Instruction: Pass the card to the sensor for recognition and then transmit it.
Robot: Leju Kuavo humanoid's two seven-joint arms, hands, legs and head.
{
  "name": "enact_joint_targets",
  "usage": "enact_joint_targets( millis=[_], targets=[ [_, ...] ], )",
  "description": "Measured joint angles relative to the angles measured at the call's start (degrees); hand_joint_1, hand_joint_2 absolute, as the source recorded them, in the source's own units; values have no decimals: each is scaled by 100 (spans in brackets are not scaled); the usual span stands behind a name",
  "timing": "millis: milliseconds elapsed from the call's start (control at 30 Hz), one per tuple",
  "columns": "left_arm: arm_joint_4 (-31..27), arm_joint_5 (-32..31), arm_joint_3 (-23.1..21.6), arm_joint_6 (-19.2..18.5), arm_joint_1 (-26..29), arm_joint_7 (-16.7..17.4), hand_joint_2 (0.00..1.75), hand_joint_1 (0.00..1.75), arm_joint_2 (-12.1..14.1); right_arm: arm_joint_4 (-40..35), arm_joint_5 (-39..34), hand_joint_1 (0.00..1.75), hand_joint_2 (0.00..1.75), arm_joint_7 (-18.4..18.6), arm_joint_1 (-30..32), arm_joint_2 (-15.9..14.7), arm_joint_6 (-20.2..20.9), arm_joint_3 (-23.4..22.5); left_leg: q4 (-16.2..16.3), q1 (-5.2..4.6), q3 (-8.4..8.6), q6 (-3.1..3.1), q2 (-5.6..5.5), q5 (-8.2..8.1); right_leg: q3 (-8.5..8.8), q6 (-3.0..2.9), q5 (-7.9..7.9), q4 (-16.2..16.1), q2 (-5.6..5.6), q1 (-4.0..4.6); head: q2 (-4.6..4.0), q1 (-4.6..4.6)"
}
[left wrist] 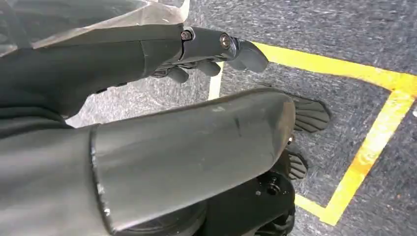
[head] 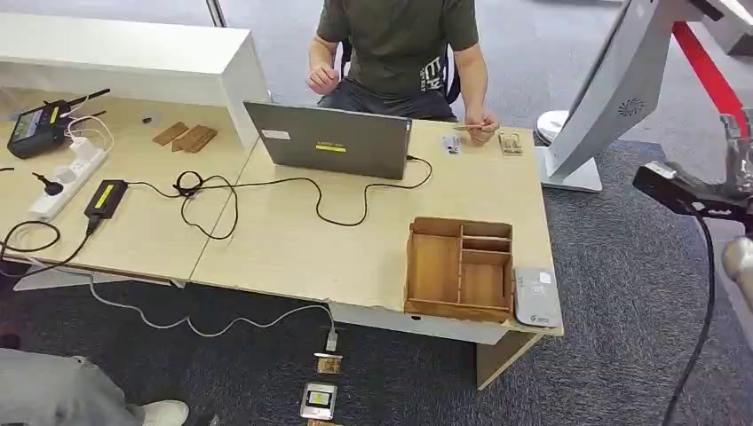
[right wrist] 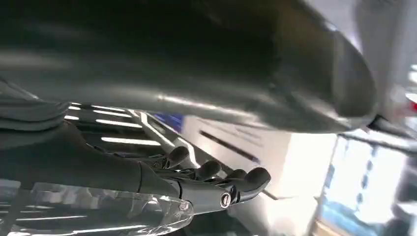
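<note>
A grey card sensor [head: 537, 297] lies flat on the table's front right corner, beside a wooden organiser box [head: 460, 268]. A small white card [head: 451, 144] lies on the far side of the table, in front of a seated person [head: 397, 49] whose hand [head: 478, 124] pinches another thin card-like item. My right arm [head: 688, 191] comes in at the right edge, off the table and well away from the sensor. My right hand [right wrist: 196, 183] points roughly level, fingers apart, holding nothing. My left hand [left wrist: 162, 49] hangs over the floor, fingers loosely extended and empty.
A grey laptop [head: 330, 139] stands mid-table with black cables [head: 266, 191] trailing left to a power strip [head: 67, 177]. A white machine stand [head: 613, 98] rises right of the table. Small devices [head: 318, 399] lie on the carpet below the front edge. Yellow tape [left wrist: 373, 142] marks the floor.
</note>
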Motion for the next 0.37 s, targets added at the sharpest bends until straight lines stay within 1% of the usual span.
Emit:
enact_joint_targets(
  millis=[33,67,133,200,300,333,367],
  targets=[
    [0,24,0,2,2,-2,0,0,-9,40,-93,0,0,170,114,-143,207,-7,0,1,0,0,-14,0,9,0,0,-4,-10,3,0,0],
    [0,37,0,2,8,-9,0,0,-20,70,-173,0,0,283,252,-277,288,-18,0,2,3,1,-24,0,7,2,-3,-6,-16,4,0,2],
    [0,66,0,-17,20,-107,0,0,-31,120,-531,0,0,431,639,-547,335,-76,-1,5,2,1,-30,-8,13,0,-4,-7,-15,2,0,-7],
    [0,72,0,-101,13,-208,0,0,-33,166,-963,0,0,486,1136,-808,300,-212,0,6,5,3,-39,-11,17,1,-10,-11,-18,4,0,0],
    [0,33,0,-262,17,-310,0,0,-17,232,-1623,0,0,527,2171,-1150,150,-528,-3,10,9,4,-53,-20,38,1,-19,-19,-36,16,0,4],
    [0,33,2,-275,17,-325,0,0,-13,256,-1887,0,0,614,2515,-1207,162,-631,-6,9,8,4,-59,-25,43,3,-23,-18,-40,15,0,2],
    [0,40,2,-277,18,-341,0,0,-4,282,-2200,0,0,793,2851,-1275,248,-768,-8,9,9,5,-59,-29,40,0,-27,-16,-41,12,0,-9]
  ],
)
